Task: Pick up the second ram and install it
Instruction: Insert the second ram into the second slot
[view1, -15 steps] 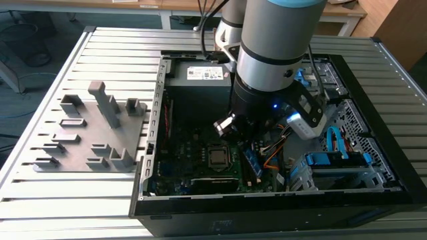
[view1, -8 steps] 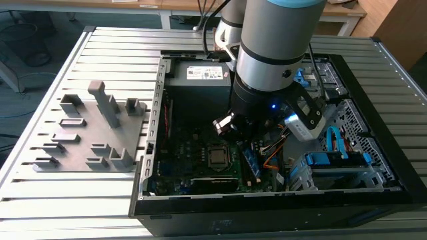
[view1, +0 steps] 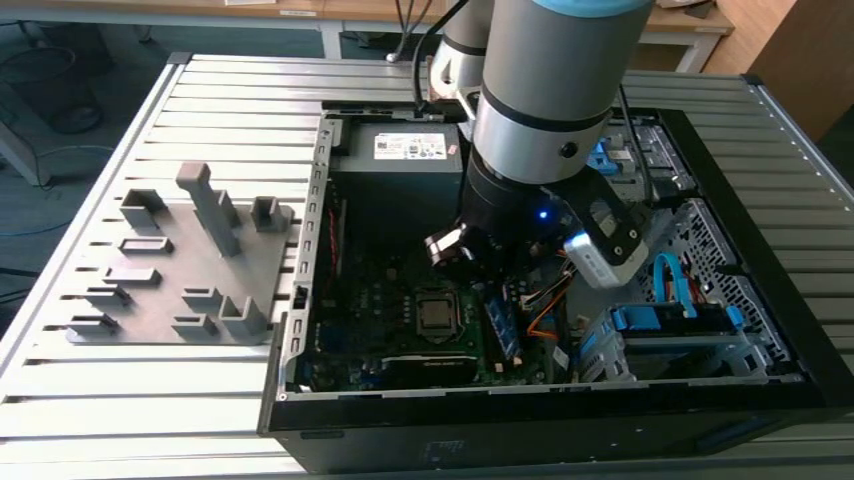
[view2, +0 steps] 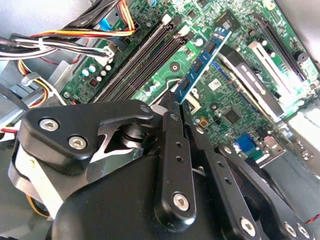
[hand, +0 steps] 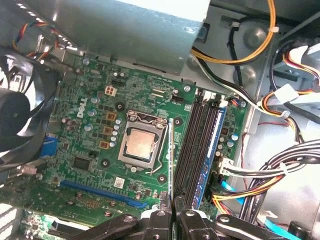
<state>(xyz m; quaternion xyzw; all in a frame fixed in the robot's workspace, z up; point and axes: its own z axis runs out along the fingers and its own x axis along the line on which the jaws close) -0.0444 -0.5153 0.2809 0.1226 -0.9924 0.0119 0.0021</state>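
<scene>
1. The gripper (view1: 461, 262) hangs inside the open computer case (view1: 467, 425), low over the motherboard (hand: 95, 105), with the arm coming down from above
2. Its two black fingers (hand: 159, 222) are drawn close together and clamp the second ram (hand: 171, 160) by one end; the stick juts out from between the fingertips
3. In the first wrist view the second ram is seen edge-on as a thin line, lying between the CPU socket (hand: 140, 145) and the bank of dark memory slots (hand: 192, 150)
4. In the second wrist view the gripper (view2: 176, 102) holds the same stick (view2: 202, 62), whose blue-green face with dark chips runs away from the fingertips above the green board
5. I cannot tell whether its lower edge touches the board; it does not sit in a slot
6. Another memory stick (hand: 205, 167) stands seated in the slot farthest from the socket, with empty dark slots between it and the held one
7. Bundles of orange, yellow and black cables (hand: 250, 55) lie beyond the slots, and a round black fan (hand: 20, 115) sits on the far side of the socket
8. In the exterior view the case rests on a slatted table (view1: 134, 400); a grey fixture block (view1: 187, 260) stands on the table at the exterior view's left, just beside the case, and a bright blue flat cable (view1: 667, 280) curves inside the case at the exterior view's right
</scene>
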